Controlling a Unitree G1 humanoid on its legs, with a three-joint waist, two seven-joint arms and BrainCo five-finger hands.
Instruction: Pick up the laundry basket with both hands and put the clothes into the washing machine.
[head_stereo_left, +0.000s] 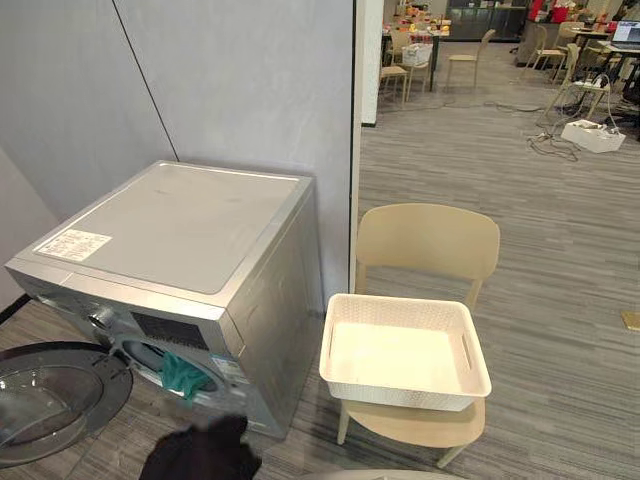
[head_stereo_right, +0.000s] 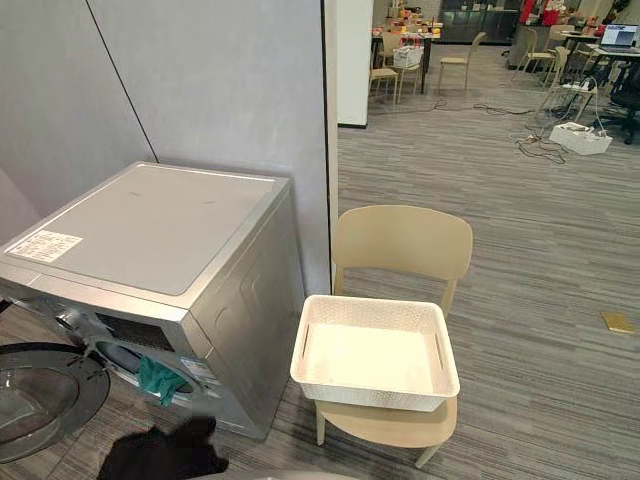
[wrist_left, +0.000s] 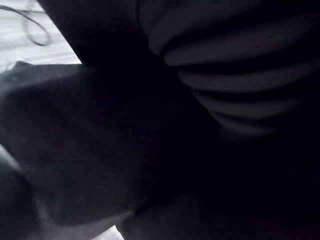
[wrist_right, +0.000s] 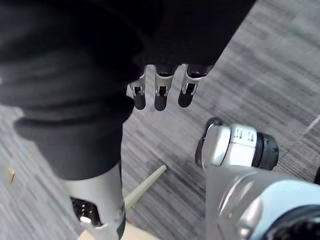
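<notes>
Judged almost done: laundry basket (head_stereo_left: 404, 395) sitting empty on the chair (head_stereo_left: 428, 240) just right of the washing machine (head_stereo_left: 180, 240), teal cloth (head_stereo_left: 183, 375) hanging from its open front and wanting a push, right hand (wrist_right: 157, 95) relaxed and empty, left hand (wrist_left: 235, 70) too dark to tell.

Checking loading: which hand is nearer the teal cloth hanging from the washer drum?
Left. The left hand is below the teal cloth; the right hand hangs by a chair leg.
</notes>
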